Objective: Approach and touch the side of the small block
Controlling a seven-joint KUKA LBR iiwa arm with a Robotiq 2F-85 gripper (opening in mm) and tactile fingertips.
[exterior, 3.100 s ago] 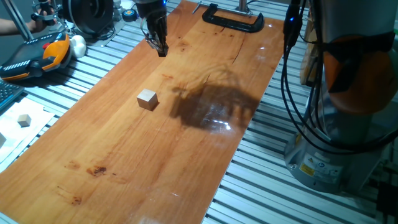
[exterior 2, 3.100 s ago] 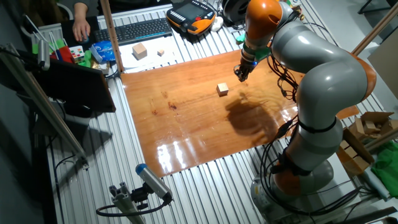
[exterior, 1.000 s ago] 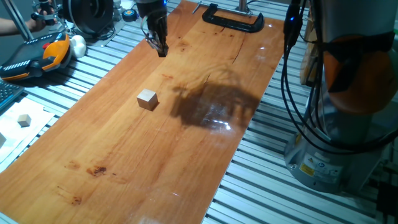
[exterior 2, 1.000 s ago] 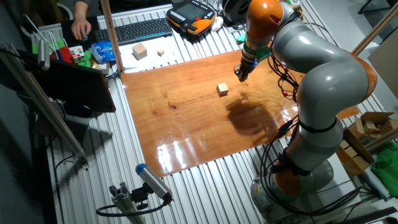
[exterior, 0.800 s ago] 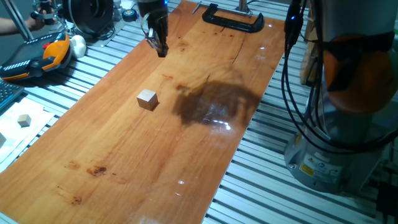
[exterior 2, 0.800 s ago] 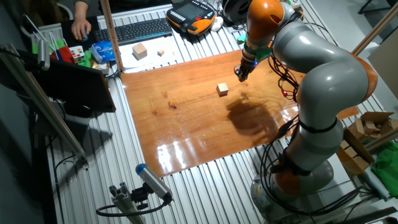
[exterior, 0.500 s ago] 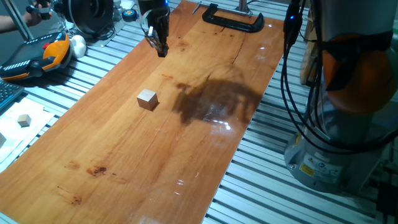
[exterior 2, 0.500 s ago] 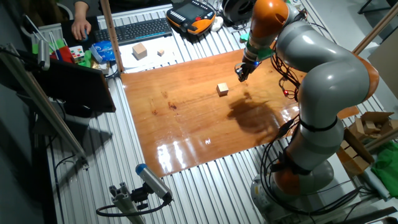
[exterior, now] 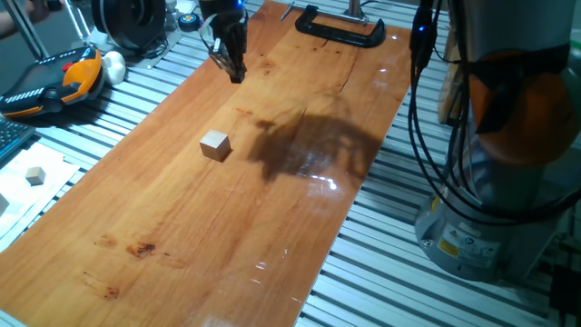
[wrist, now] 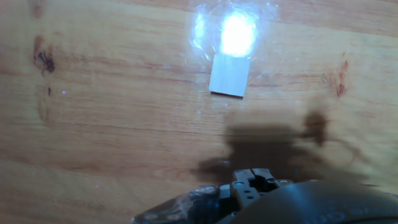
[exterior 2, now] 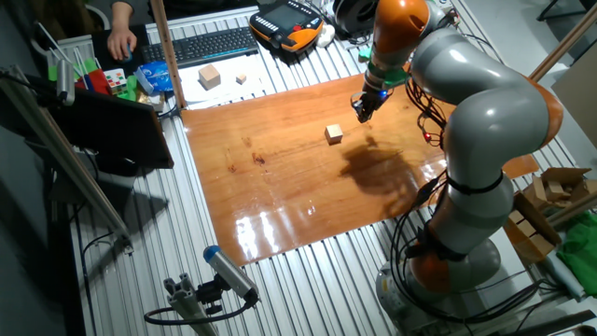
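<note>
The small block (exterior: 215, 144) is a light-tan wooden cube that rests on the wooden board (exterior: 182, 236), also seen as the block (exterior 2: 334, 134) in the other fixed view. My gripper (exterior: 235, 73) hangs shut above the board's far end, well beyond the block and apart from it. From the other side the gripper (exterior 2: 362, 114) sits to the right of the block with a gap between them. In the hand view the block (wrist: 230, 75) shows as a pale face under a bright glare, ahead of the closed fingertips (wrist: 251, 180).
A black clamp (exterior: 340, 27) grips the board's far edge. A teach pendant (exterior: 54, 84) and a smaller whitish cube (exterior: 35, 175) lie on the slatted metal table to the left. The robot base (exterior: 490, 227) and cables stand at the right. A keyboard (exterior 2: 215, 44) and a person's hand (exterior 2: 119, 39) are beyond the board.
The arm has shifted slightly and its shadow on the board has drifted a little. The gripper tip stays near the same spot, and the block has not moved.
</note>
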